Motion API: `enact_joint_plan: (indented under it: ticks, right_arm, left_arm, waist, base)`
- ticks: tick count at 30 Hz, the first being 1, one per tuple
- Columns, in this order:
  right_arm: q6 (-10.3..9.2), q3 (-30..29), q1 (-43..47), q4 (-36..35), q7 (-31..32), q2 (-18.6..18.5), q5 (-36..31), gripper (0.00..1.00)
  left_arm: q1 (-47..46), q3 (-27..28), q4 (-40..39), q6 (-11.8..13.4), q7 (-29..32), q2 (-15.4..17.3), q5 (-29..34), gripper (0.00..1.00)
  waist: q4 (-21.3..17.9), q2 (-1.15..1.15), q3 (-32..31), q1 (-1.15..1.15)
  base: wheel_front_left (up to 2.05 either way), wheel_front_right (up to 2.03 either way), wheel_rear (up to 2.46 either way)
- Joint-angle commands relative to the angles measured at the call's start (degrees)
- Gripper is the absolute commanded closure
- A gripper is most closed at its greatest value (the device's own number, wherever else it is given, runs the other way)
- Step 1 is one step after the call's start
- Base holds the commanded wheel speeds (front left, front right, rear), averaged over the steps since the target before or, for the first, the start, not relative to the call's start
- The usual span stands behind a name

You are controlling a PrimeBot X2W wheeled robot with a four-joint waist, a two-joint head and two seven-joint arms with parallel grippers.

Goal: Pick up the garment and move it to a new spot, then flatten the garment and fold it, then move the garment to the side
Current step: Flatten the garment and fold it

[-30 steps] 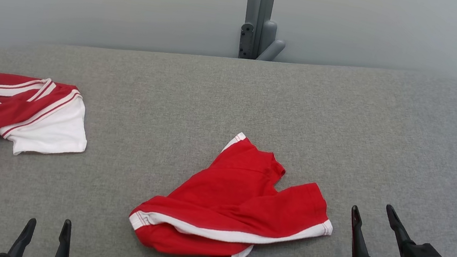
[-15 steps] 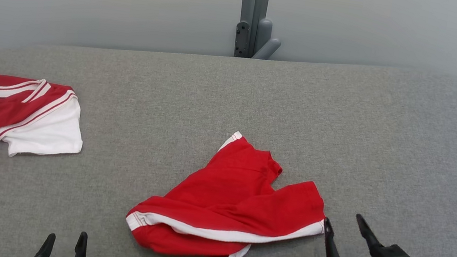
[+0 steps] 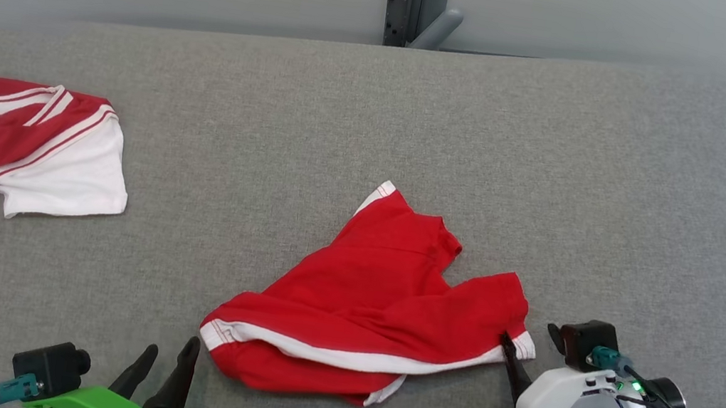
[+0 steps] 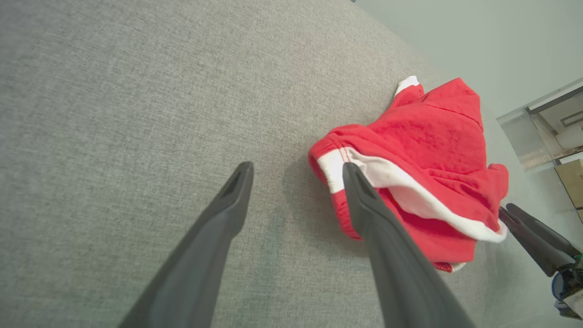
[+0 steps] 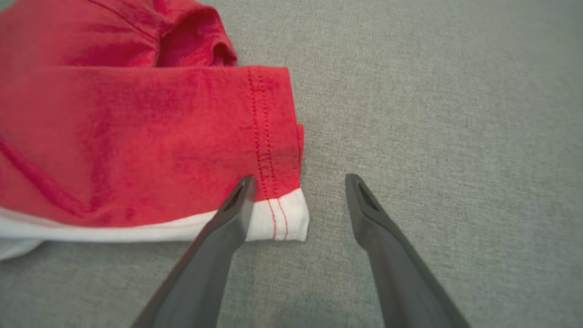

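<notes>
Plainly, the red garment (image 3: 376, 307) is found crumpled near the middle of the grey tabletop (image 3: 623, 200), with its white-banded edge turned to the near side. In the head view that band, taken as the long axis, runs almost from 9 o'clock to 3 o'clock, the 3 o'clock end being a little farther off. A second red and white jersey (image 3: 17, 159) is seen well apart at 9 o'clock and is not concerned.

At the 3 o'clock corner of the band the right fingers (image 3: 513, 365) are placed. In the right wrist view the white corner of the garment (image 5: 136, 136) is seen between them, crossed by the 9 o'clock one of the right fingers (image 5: 237, 200), while bare tabletop lies under the other. They are spread wide and nothing is gripped; whether the cloth is touched cannot be told.

The left fingers (image 3: 184, 368) are likewise spread and empty, and are set just short of the band's 9 o'clock end, at about 7 o'clock from it. In the left wrist view the garment (image 4: 432, 150) lies toward 2 o'clock of the left fingers (image 4: 364, 196).

The right arm is therefore judged the nearer; a further short advance toward 1 o'clock is judged to be needed from the left before both corners could be pinched.
</notes>
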Motion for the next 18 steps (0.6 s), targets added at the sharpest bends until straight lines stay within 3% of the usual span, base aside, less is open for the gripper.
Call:
enact_joint_plan:
  ticks: [1, 17, 18]
  right_arm:
    - [-0.11, 0.5, -0.7, 0.8, 0.2, 0.0, 0.9, 0.0]
    - [-0.11, 3.4, -2.5, 4.6, -0.7, 0.6, 3.1, 0.0]
    - [-0.11, 3.7, -2.6, 4.9, -0.7, 0.6, 3.3, 0.06]
  left_arm:
    - [-0.8, -0.1, -0.2, 0.4, 0.6, 0.3, 0.0, 0.0]
    - [-4.6, -2.9, -0.2, -0.8, 4.5, 0.2, -4.8, 0.0]
    - [-4.7, -3.1, 0.0, -0.9, 4.5, 0.1, -5.0, 0.28]
  waist:
    - [0.6, 0.23, 1.8, 0.0]
    - [-0.7, 0.23, 6.1, 0.0]
    - [-0.9, 0.23, 6.2, 0.0]
  base:
    - [0.0, 0.0, 0.0]
    - [0.0, 0.0, 0.0]
    - [0.0, 0.0, 0.0]
